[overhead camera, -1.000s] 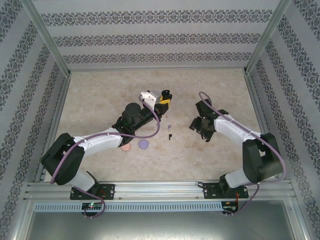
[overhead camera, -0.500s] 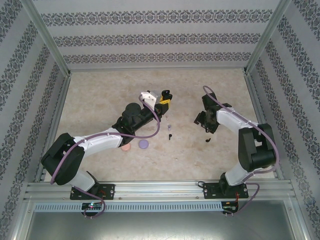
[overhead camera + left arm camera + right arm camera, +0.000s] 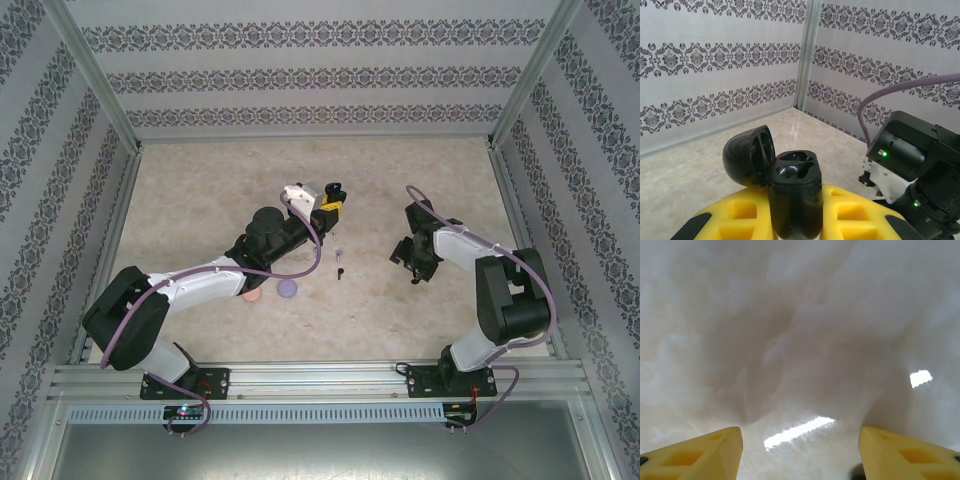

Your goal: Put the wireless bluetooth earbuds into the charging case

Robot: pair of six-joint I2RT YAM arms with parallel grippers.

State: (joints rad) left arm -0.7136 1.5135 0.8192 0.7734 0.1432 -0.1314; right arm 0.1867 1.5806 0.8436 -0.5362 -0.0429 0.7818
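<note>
Over the middle of the pale marbled table [image 3: 200, 200], I held my left gripper [image 3: 331, 203] raised and reaching away from my base. Its jaws were clamped on the glossy black charging case [image 3: 794, 195]. In my left wrist view the case stood upright between my yellow fingers [image 3: 855, 215]. Its rounded lid [image 3: 750, 155] was swung open to the left, and its two dark wells [image 3: 792, 167] faced up.

Well apart from it, to the right, my right gripper [image 3: 410, 262] pointed down close over the table. Its jaws stood apart with nothing between them: my right wrist view showed both yellow fingers [image 3: 705, 450] with only bare marbled surface in the gap. A small dark smudge sat by the inner foot of the right-hand finger, and I could not tell what it was.

Between my two grippers, on the table, lay a tiny purple stemmed earbud [image 3: 339, 254]. Just nearer my bases lay a tiny black stemmed earbud [image 3: 341, 271]. Both were outside the case and clear of my fingers.

Nearer still, beside my left forearm, rested a flat round purple disc [image 3: 288, 288]. Just left of it was a flat round pink disc [image 3: 253, 296], partly hidden under that arm.
</note>
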